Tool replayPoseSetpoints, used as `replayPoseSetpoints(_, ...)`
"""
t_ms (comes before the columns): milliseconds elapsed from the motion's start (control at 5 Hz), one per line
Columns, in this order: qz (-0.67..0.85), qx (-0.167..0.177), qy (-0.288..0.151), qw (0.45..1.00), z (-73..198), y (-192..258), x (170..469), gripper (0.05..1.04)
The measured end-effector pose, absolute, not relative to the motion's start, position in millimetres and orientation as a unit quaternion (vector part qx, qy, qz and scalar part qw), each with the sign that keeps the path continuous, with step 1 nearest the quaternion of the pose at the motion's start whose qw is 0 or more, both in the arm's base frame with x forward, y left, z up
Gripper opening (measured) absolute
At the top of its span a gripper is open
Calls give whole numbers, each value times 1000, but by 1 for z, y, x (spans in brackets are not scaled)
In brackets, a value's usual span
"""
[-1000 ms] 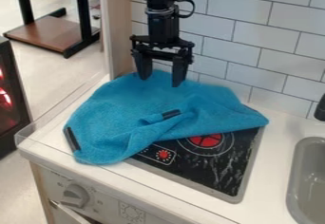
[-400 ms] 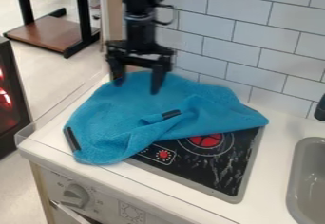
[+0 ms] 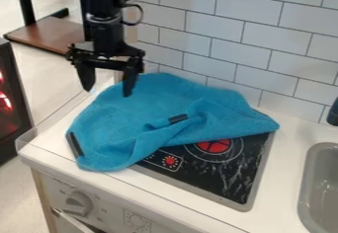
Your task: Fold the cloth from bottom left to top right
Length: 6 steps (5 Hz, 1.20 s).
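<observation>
White worktop (image 3: 282, 177), backed by tiled wall (image 3: 264, 49) | blue cloth (image 3: 125, 113) draped in uneven folds over worktop's left part and much of black stove top (image 3: 231, 177) | gripper (image 3: 107, 90) held upright, seen at cloth's upper-left edge; fingers (image 3: 131, 79) spread wide apart | grey sink (image 3: 306, 182) set at right.

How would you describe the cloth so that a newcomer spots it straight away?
On the white counter, below the tiled wall, is a black toy stove top with red markings. Rumpled over its back and left side lies the bright blue cloth. Its soft, fuzzy folds and two short black strips set it apart from the hard surfaces around it.
</observation>
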<state>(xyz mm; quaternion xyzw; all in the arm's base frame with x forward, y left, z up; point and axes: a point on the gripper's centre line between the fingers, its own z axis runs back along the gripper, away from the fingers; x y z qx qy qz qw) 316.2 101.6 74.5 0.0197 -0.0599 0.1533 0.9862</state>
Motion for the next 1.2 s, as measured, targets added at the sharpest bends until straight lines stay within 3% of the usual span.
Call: replayPoseSetpoints(1200, 164, 51, -31, 985, 15, 134, 281, 1000)
